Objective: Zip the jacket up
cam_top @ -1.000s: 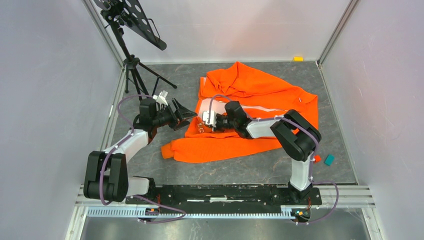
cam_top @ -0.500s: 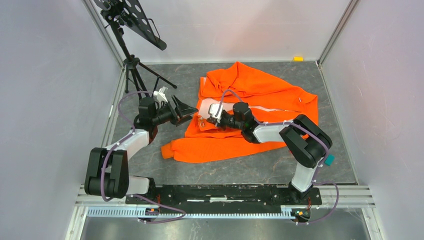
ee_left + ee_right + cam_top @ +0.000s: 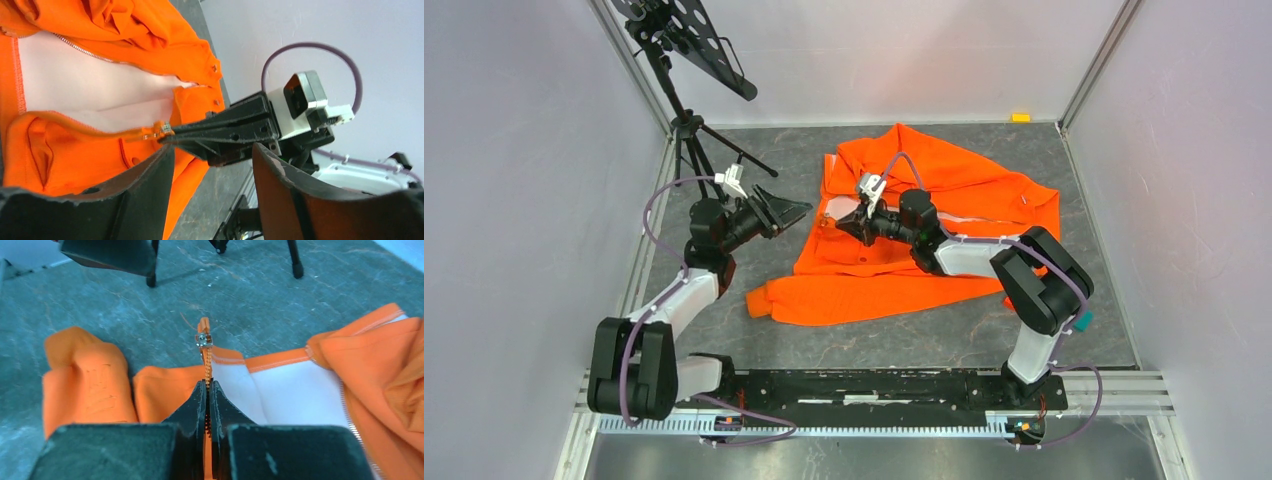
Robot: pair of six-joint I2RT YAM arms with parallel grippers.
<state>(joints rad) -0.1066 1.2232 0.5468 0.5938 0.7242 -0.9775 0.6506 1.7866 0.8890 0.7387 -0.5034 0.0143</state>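
R pincer (image 3: 207,386) clenched on jacket (image 3: 944,178) zipper edge; L pincer (image 3: 786,210) released, nearby.

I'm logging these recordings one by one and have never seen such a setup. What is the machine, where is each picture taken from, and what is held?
The machine is a left arm and a right arm, bolted at the near edge of a grey table, each ending in a two-finger tool. The wide picture looks down from above and behind them; the other two come from a camera on each wrist, showing that arm's own fingers. An orange jacket lies open on the table, pale lining showing. The right tool is shut on the jacket's zipper edge, just short of the metal slider. The left tool is open and empty, off to the jacket's left, facing it. A tripod stand is at the back left.
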